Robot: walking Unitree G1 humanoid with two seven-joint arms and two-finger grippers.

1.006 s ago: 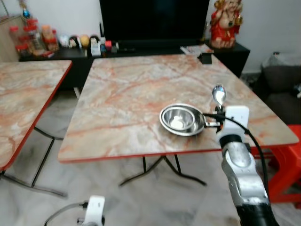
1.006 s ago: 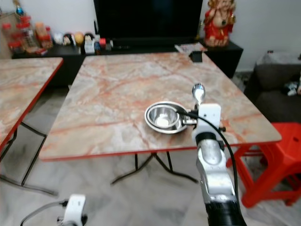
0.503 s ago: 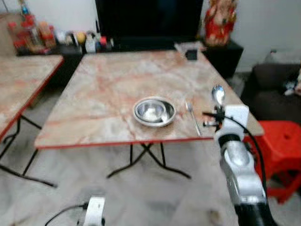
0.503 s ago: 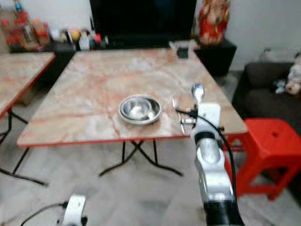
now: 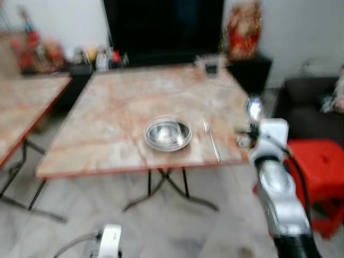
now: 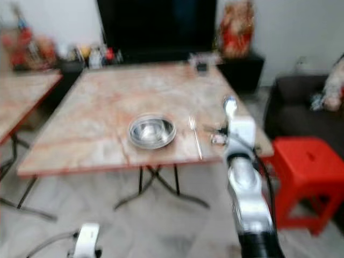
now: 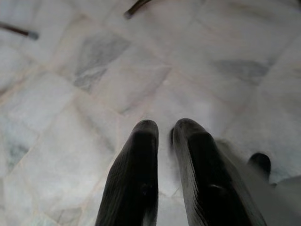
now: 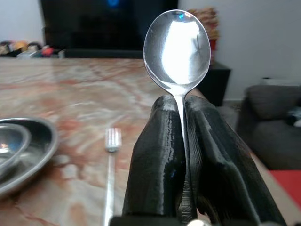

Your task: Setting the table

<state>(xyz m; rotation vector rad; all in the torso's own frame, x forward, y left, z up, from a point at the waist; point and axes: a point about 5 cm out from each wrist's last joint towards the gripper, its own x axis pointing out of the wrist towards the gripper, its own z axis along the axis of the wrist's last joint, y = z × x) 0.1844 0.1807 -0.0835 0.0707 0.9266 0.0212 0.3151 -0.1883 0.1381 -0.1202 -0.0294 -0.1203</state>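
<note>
Steel gleams upright in the right gripper [image 8: 181,106] — its two black fingers are pinched together on the handle of a spoon [image 8: 177,49], bowl end up, held by the near right corner of the marble-patterned table [image 5: 123,102]. On that table a fork [image 5: 210,139] lies just right of a metal bowl [image 5: 167,134] sitting in a shallow steel plate [image 6: 135,141], with a red stool [image 5: 317,166] beyond the arm. The left gripper [image 7: 164,136] hangs low over the pale tiled floor [image 7: 70,84] — fingers nearly touching, holding nothing.
</note>
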